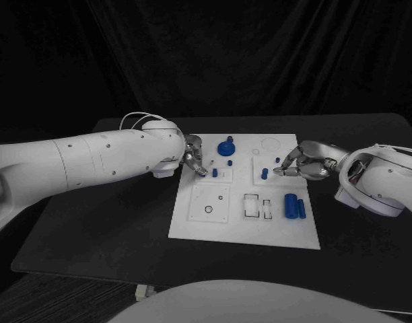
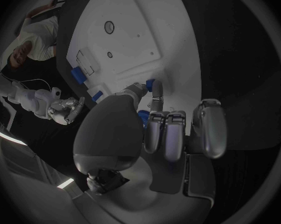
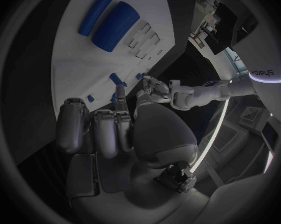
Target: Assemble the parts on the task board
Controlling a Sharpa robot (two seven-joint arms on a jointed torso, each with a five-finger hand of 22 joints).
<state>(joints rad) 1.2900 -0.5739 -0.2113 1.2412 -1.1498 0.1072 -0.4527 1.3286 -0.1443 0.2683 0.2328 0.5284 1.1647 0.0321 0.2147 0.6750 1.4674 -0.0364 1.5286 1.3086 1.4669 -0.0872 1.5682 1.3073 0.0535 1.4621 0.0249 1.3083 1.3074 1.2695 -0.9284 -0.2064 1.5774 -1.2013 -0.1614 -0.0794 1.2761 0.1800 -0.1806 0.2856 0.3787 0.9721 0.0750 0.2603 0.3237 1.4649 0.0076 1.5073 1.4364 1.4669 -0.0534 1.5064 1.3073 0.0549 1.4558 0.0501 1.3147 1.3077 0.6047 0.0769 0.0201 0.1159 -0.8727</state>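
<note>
Pegs lie on the task board, near right hand; both hands' grips unclear.

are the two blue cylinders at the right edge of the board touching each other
Not touching. In the right wrist view the thick blue cylinder and the thin blue cylinder lie side by side on the task board with a narrow strip of white showing between them.
</note>
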